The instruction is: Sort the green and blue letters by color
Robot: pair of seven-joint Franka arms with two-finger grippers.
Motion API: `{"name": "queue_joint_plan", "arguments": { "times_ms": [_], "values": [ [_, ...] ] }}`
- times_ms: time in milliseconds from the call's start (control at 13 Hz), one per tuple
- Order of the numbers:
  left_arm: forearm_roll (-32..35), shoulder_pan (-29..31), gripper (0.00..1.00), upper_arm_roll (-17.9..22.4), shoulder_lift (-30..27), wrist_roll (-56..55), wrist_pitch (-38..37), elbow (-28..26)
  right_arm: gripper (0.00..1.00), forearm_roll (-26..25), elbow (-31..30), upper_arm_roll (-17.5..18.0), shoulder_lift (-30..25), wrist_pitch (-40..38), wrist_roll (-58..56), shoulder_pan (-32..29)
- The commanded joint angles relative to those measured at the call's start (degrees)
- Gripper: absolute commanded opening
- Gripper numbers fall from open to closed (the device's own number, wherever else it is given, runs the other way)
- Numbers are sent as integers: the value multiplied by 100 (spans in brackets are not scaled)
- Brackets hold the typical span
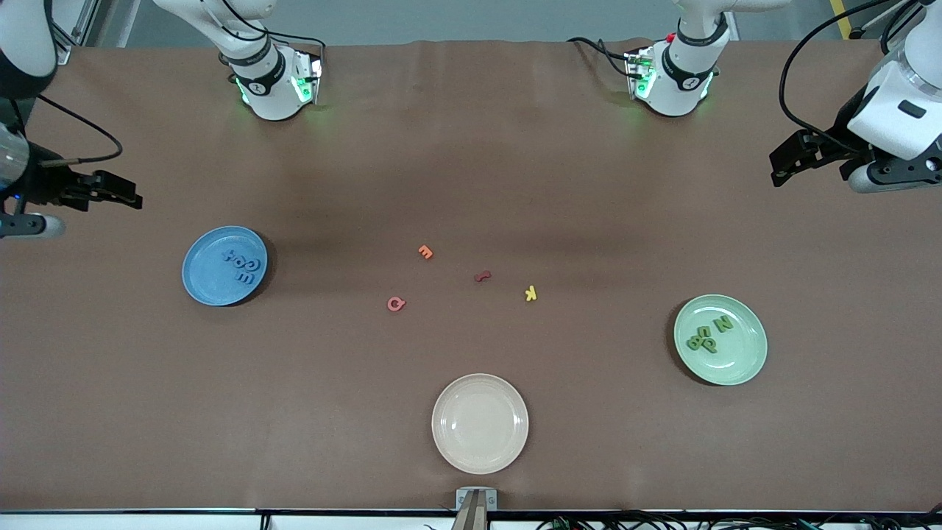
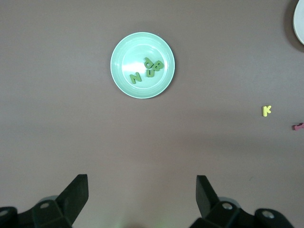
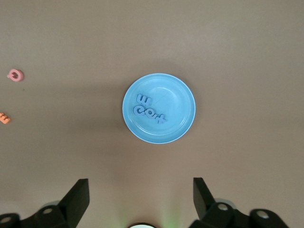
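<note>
Several blue letters [image 1: 243, 266] lie bunched in the blue plate [image 1: 202, 283] toward the right arm's end of the table; the right wrist view shows the blue letters [image 3: 149, 110] on that plate [image 3: 175, 95]. Several green letters [image 1: 708, 335] lie in the pale green plate [image 1: 739, 361] toward the left arm's end, and the left wrist view shows the green letters [image 2: 148, 70] on their plate [image 2: 126, 52]. My right gripper [image 1: 121, 190] [image 3: 141, 185] hangs open and empty over bare table beside the blue plate. My left gripper [image 1: 781, 165] [image 2: 142, 183] hangs open and empty over bare table beside the green plate.
In the middle of the table lie an orange E [image 1: 425, 252], a red letter [image 1: 482, 277], a pink letter [image 1: 396, 303] and a yellow K [image 1: 530, 294]. A cream plate [image 1: 480, 423] with nothing in it sits nearest the front camera.
</note>
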Motion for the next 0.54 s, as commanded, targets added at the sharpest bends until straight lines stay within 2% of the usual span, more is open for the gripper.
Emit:
{"name": "queue_joint_plan", "arguments": {
  "times_ms": [0, 153, 460],
  "values": [
    [-3, -3, 100, 63, -73, 199, 13, 22, 99, -34, 271, 112, 7, -107, 144, -76],
    [-3, -3, 100, 72, -29, 331, 13, 101, 100, -25, 648, 121, 50, -116, 241, -49],
    [-3, -3, 100, 72, -20, 331, -74, 119, 100, -7, 808, 130, 51, -107, 224, -32]
  ]
}}
